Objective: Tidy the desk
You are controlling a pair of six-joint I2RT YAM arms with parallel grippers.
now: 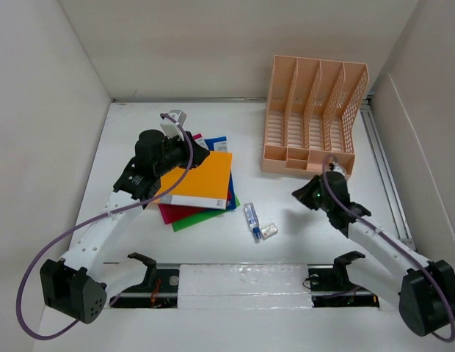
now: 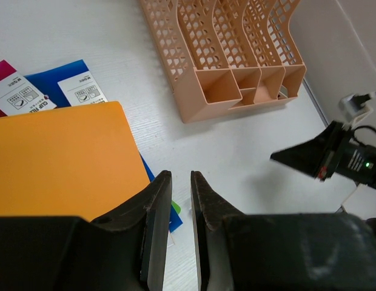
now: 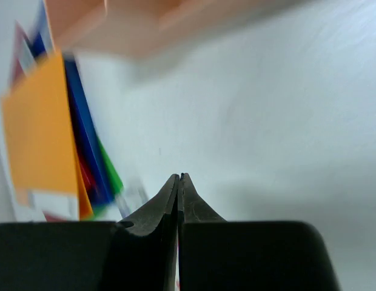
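Note:
The desk [image 1: 176, 121] is a white tabletop. A stack of folders lies left of centre, an orange one [image 1: 202, 180] on top, with blue, green and magenta ones under it. My left gripper [image 1: 205, 155] hovers over the stack's far edge. In the left wrist view its jaws [image 2: 181, 176] stand a narrow gap apart with nothing between them, beside the orange folder [image 2: 60, 157]. My right gripper [image 1: 297, 193] is shut and empty, low over bare desk in front of the peach file rack [image 1: 312, 117]. Its view [image 3: 179, 176] is blurred.
A small blue-and-white tube [image 1: 251, 218] and a small white item [image 1: 268, 231] lie on the desk between the arms. The file rack [image 2: 230, 54] stands at the back right. A metal rail [image 1: 385, 169] runs along the right edge and a taped rail [image 1: 242, 279] along the near edge.

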